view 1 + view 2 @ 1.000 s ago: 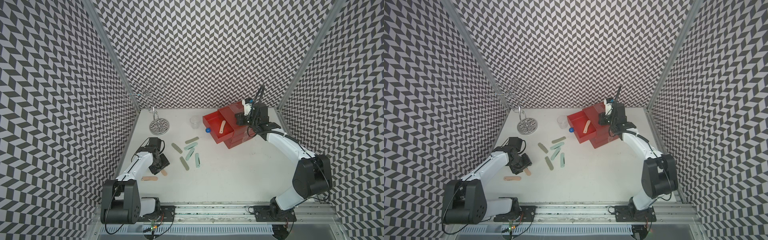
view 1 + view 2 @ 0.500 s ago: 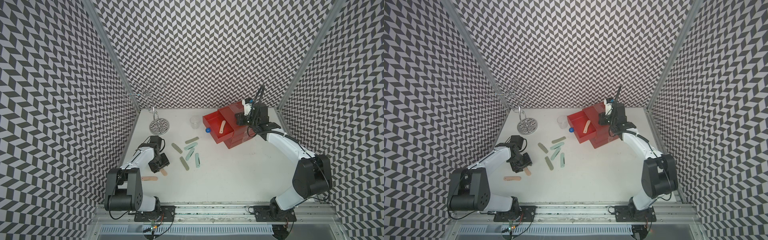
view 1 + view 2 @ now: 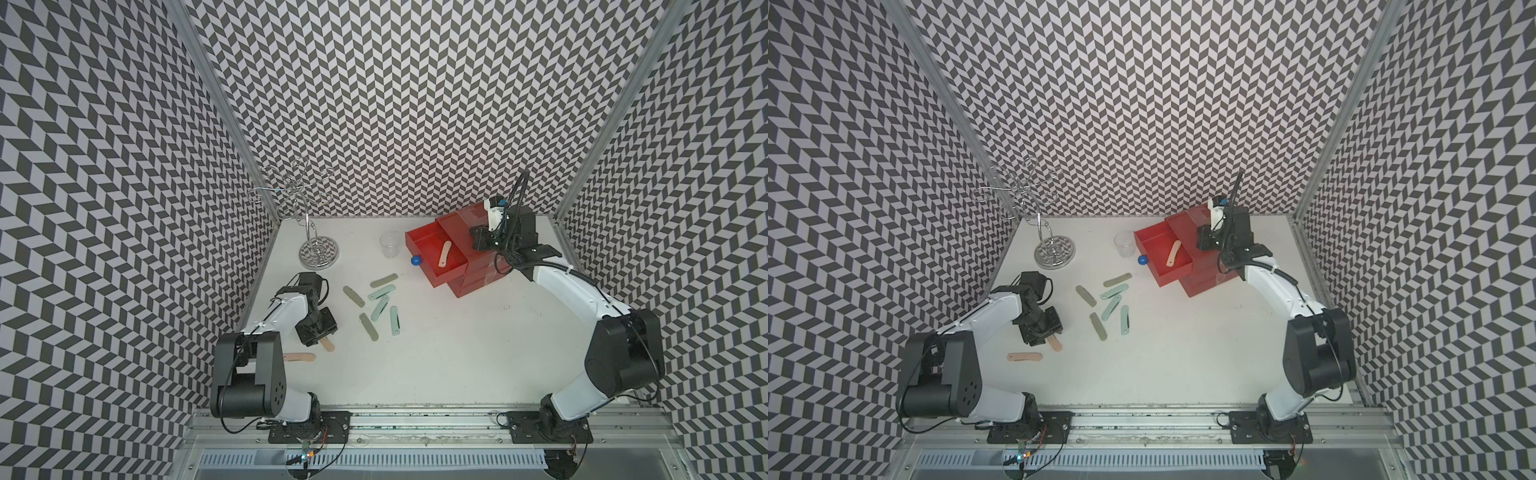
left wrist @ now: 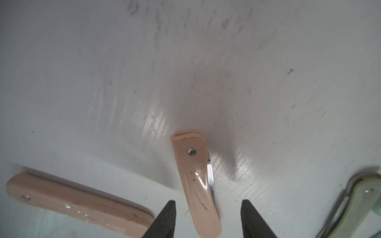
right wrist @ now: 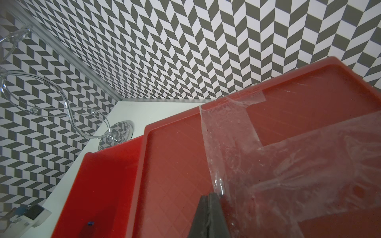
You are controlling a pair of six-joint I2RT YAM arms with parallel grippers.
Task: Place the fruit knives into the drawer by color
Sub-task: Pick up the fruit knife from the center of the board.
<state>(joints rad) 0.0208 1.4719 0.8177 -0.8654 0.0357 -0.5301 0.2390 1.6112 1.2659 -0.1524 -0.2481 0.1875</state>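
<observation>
- Top views. Step in hand: picking up a peach knife. The left gripper [image 3: 318, 332] sits low over the table [image 3: 457, 365] near its left edge, with the peach knife [image 3: 328, 345] projecting from under it. A second peach knife [image 3: 299, 357] lies just beside, toward the near edge. The right gripper [image 3: 482, 241] rests on the drawer box [image 3: 478, 274] near the far right corner. The top drawer [image 3: 424, 251] is pulled out and holds a stored peach knife [image 3: 444, 254]. Green and mint knives [image 3: 378, 305] lie mid-table, and a clear cup [image 3: 389, 244] stands by the drawer front. The route above them looks open.
- Left wrist. The claw [image 4: 208, 204] is released, its jaws astride the peach knife [image 4: 195, 185] with a gap on each side. The next move calls for closing across the knife's narrow width, then a lift. The second peach knife [image 4: 78, 203] ends close to one fingertip [image 4: 167, 218].
- Right wrist. The claw [image 5: 209, 197] is clenched on nothing, its tips on the box's taped top [image 5: 231, 134].
</observation>
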